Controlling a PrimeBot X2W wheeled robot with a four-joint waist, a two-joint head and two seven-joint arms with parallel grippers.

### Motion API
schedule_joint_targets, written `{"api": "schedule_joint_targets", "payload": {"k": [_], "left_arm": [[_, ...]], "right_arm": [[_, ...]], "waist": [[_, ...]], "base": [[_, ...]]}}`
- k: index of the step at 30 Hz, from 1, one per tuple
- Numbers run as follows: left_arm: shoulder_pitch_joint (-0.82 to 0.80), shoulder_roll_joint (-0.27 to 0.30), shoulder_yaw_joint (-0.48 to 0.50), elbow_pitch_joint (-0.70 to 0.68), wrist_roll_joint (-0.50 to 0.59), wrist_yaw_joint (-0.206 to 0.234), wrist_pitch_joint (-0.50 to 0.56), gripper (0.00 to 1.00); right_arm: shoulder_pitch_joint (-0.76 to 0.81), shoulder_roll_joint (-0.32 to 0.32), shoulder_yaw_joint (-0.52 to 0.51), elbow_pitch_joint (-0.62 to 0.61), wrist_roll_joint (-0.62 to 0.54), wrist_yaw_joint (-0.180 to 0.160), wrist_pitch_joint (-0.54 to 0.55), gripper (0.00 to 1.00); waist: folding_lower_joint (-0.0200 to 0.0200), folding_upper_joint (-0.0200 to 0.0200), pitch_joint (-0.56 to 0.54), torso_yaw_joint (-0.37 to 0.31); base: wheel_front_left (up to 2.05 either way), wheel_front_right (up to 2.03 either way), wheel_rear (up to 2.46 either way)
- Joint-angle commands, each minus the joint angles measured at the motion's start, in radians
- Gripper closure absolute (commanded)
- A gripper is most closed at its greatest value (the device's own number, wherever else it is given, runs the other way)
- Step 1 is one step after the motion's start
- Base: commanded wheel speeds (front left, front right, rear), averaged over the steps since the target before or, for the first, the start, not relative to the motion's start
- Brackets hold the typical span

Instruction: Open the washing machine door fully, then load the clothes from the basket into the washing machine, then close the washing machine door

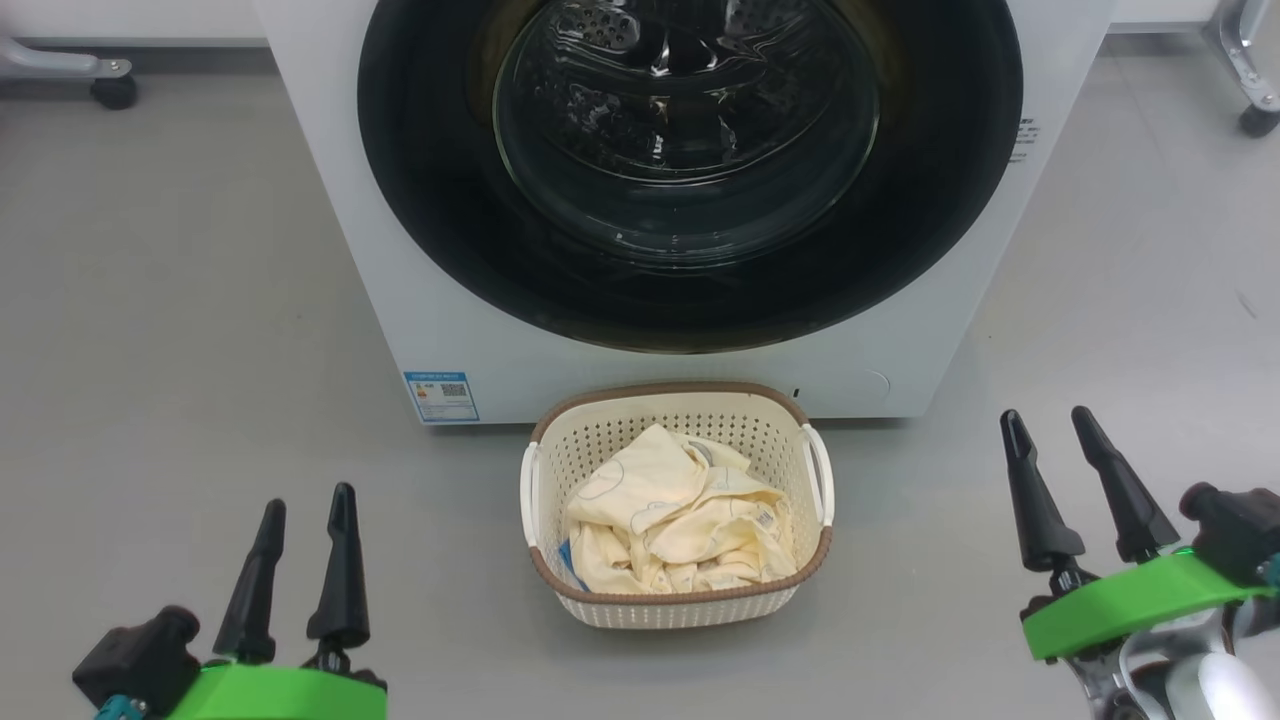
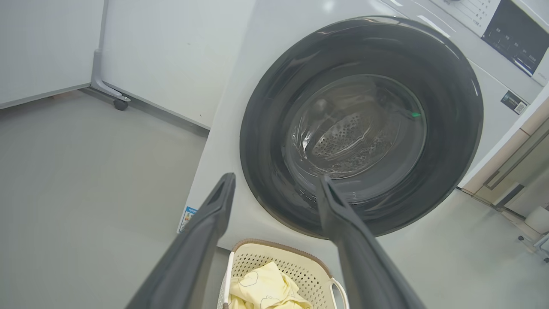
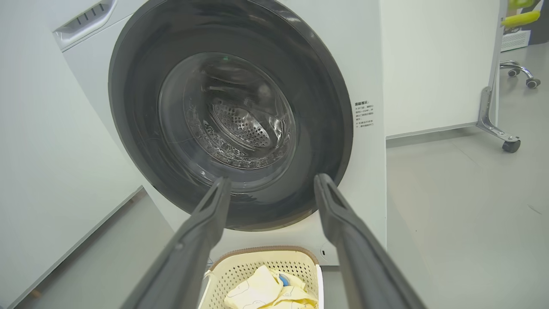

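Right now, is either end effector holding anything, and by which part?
Nothing is held. The left end effector and right end effector are both open and empty.

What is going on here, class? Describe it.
Nothing is being handled yet. The washing machine has its door shut. The basket sits on the floor before it, with the clothes piled inside. The left gripper and right gripper are open and empty, either side of the basket.

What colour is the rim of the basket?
Brown, around the cream basket; head view shows it best.
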Motion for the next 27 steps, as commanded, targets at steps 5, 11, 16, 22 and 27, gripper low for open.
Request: {"api": "schedule_joint_targets", "payload": {"k": [5,11,16,22,27], "left_arm": [[-0.030,0.019,0.023,-0.056,0.084,0.008,-0.028,0.00],[-0.025,0.021,0.023,-0.060,0.169,0.008,-0.046,0.00],[-0.017,0.023,0.017,-0.035,0.253,0.004,-0.061,0.00],[-0.018,0.025,0.016,-0.036,0.329,0.002,-0.078,0.00],[-0.015,0.026,0.013,-0.037,0.390,0.001,-0.093,0.00]], "right_arm": [[-0.025,-0.041,0.022,-0.026,-0.066,-0.003,-0.026,0.00],[-0.023,-0.054,0.039,-0.010,-0.121,-0.003,-0.044,0.00],[-0.019,-0.054,0.042,0.022,-0.153,-0.003,-0.059,0.00],[-0.021,-0.058,0.047,0.043,-0.203,-0.003,-0.076,0.00],[-0.023,-0.061,0.052,0.060,-0.249,-0.003,-0.091,0.00]], "waist": [[0.0000,0.0000,-0.003,0.001],[0.0000,0.0000,-0.008,0.000],[0.0000,0.0000,-0.011,-0.002],[0.0000,0.0000,-0.013,-0.003],[0.0000,0.0000,-0.015,-0.003]], "base": [[0.00,0.00,0.00],[0.00,0.00,0.00],[0.00,0.00,0.00],[0.00,0.00,0.00],[0.00,0.00,0.00]]}}
